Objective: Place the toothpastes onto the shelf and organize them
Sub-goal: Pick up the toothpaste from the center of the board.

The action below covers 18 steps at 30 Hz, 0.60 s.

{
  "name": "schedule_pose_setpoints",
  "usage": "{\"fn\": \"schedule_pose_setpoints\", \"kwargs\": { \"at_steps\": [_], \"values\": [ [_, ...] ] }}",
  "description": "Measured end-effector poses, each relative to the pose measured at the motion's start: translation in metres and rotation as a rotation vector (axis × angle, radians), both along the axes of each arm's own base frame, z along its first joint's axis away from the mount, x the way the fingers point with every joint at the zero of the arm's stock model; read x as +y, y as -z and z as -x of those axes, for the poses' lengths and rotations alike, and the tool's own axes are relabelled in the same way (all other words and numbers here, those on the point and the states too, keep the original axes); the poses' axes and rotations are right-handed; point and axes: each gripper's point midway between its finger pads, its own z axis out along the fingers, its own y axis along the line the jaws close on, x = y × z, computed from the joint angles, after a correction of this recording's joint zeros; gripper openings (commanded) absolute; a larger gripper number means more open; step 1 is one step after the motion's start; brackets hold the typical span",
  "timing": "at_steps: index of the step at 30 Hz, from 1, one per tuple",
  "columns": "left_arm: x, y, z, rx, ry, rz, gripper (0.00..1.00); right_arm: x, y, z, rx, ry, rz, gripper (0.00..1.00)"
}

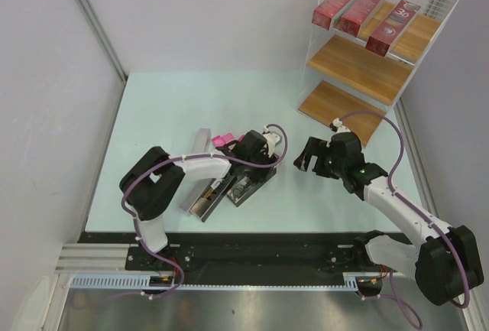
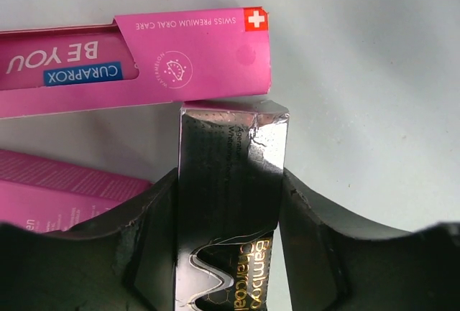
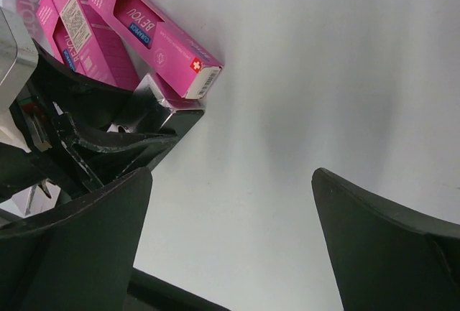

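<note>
Left tool [image 2: 228,182] pinches the silver carton [image 2: 230,153] by its long sides, low on the worktop [image 1: 229,102]. Carton end sits just beside a pink carton [image 2: 187,59]. Right tool [image 3: 231,174] is spread wide above the worktop. Three red cartons [image 1: 365,8] lie on the top board of the shelf [image 1: 359,67].

A pale mint table [image 1: 191,102] sits in a booth of plain light-grey walls [image 1: 46,79], with a slim metal strip [image 1: 90,17] running down the left corner. A black rail [image 1: 252,248] and a white slotted duct [image 1: 244,285] edge the near side, with brushed steel [image 1: 252,312] beyond. Light is soft and even, shadows faint
</note>
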Motion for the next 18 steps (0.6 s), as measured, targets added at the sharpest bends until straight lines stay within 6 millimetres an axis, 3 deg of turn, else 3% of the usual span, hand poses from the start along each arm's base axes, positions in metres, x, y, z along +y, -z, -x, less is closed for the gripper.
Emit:
{"fn": "schedule_pose_setpoints", "kwargs": {
  "at_steps": [3, 8, 18],
  "values": [
    [0.000, -0.004, 0.000, 0.001, 0.001, 0.007, 0.48, 0.001, 0.001, 0.001, -0.001, -0.019, 0.004, 1.00],
    [-0.008, -0.029, -0.005, -0.011, 0.020, 0.068, 0.37, 0.004, 0.002, 0.004, 0.004, -0.047, -0.001, 1.00],
    [-0.017, -0.060, -0.003, -0.030, 0.059, 0.148, 0.39, 0.013, 0.002, 0.010, 0.004, -0.109, -0.031, 1.00]
  ]
}}
